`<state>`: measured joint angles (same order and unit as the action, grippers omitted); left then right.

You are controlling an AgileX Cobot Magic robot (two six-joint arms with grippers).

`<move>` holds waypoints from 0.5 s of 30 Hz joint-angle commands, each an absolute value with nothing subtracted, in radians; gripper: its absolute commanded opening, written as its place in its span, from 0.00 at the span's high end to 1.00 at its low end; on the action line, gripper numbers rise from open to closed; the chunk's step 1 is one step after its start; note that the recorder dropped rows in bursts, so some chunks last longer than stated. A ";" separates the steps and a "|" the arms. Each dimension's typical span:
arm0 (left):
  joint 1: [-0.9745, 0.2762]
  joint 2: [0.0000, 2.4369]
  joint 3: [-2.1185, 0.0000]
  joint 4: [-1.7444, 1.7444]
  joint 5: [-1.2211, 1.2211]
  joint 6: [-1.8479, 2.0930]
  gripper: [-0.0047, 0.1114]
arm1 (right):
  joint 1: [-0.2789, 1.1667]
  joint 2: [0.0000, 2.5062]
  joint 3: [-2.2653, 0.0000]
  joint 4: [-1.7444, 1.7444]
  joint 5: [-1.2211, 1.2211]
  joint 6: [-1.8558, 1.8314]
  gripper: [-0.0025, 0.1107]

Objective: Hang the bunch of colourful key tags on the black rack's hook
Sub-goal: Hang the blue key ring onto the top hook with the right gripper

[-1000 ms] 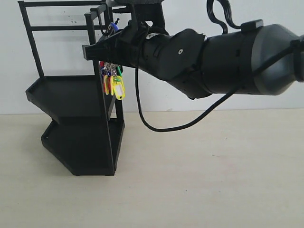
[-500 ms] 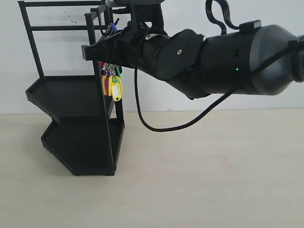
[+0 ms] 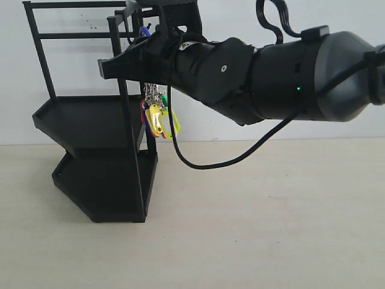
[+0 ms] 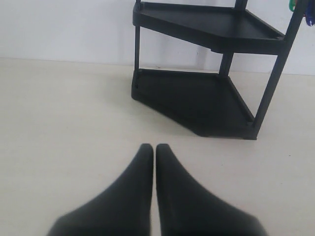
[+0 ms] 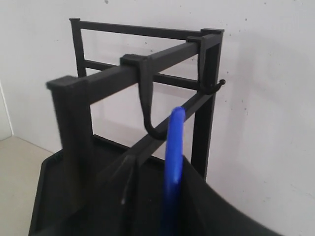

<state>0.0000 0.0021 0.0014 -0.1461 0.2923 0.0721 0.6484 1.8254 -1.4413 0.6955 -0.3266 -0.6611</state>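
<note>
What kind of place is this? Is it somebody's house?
Probably a robot test bench, not a home: a bare pale table, a plain white wall, a black rack, and the right gripper part open at a colourful key tag bunch.

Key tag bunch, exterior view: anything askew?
Yes. The colourful plastic key tag bunch under the right end effector hangs splayed, its yellow tags tilted away from the upright of the tall black metal rack rather than plumb.

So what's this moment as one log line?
right gripper: part open at colourful key tag bunch | blue loop: near hook, apparently not hooked | left gripper: shut, low over table
</note>
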 commanded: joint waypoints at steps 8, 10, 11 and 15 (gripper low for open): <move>-0.001 0.000 0.000 -0.141 0.284 0.075 0.92 | 0.659 1.825 -1.448 0.641 -0.325 -0.662 0.76; -0.001 0.000 0.000 -0.141 0.284 0.075 0.92 | 0.659 1.825 -1.448 0.641 -0.325 -0.662 0.76; -0.001 0.000 0.000 -0.141 0.284 0.075 0.92 | 0.659 1.825 -1.448 0.639 -0.325 -0.662 0.76; -0.001 0.000 0.000 -0.141 0.284 0.075 0.92 | 0.659 1.825 -1.448 0.625 -0.325 -0.662 0.82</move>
<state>0.0000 0.0021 0.0014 -0.1461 0.2923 0.0721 0.6579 1.8254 -1.4413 0.6417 -0.3247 -0.6611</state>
